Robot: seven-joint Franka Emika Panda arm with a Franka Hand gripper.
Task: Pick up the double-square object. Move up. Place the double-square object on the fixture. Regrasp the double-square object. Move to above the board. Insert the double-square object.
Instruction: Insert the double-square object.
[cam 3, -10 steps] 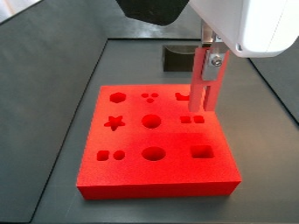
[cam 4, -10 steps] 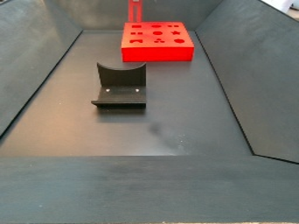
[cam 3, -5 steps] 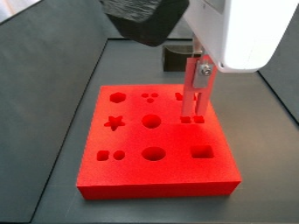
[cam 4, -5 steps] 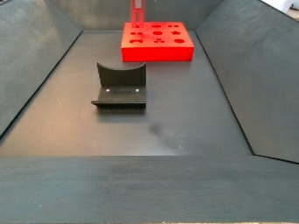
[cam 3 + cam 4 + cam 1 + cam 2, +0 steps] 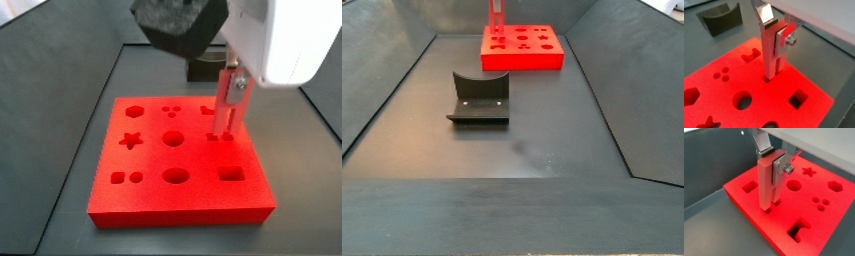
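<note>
My gripper (image 5: 774, 32) is shut on the double-square object (image 5: 771, 55), a thin red-pink elongated block held upright. Its lower end hangs just above a cutout at the middle of one edge row of the board (image 5: 771, 102), a large red slab with shaped cutouts. The same grip shows in both wrist views, with the gripper (image 5: 773, 160) clamping the top of the block (image 5: 766, 185) over the board (image 5: 747, 203). In a side view the gripper (image 5: 231, 85) holds the block (image 5: 225, 112) upright at the board's (image 5: 201, 195) right side. The fixture (image 5: 478, 98) stands apart on the floor.
Dark sloping bin walls (image 5: 616, 90) surround the grey floor. The fixture also shows beyond the board in a wrist view (image 5: 721, 17), and partly hidden behind the gripper in a side view (image 5: 201, 68). In that far side view the board (image 5: 519, 48) lies near the back wall.
The gripper has moved down and slightly left with the block. The block's lower end has come down to just above the cutout.
</note>
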